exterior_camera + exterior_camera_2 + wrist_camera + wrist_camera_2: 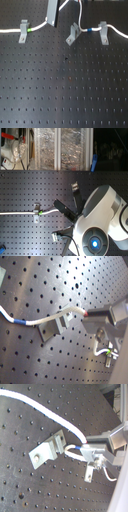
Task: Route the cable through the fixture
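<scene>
White against the black perforated worktop (65, 90), the cable (40, 25) runs across the far side of the board in the first exterior view, passing three small grey clips. It lies in the clip at the first exterior view's left (23, 31), with its green band (30, 29) just beside it, and it also sits in the clip at the first exterior view's right (103, 31), the blue band (88, 30) near that one. Between these it rises toward the gripper (52, 16), which appears closed on the cable, though the fingertips are partly out of frame. In the first wrist view the cable passes beside the middle clip (52, 328), outside its slot. By this judgement two clips are done and the middle one is left to finish.
</scene>
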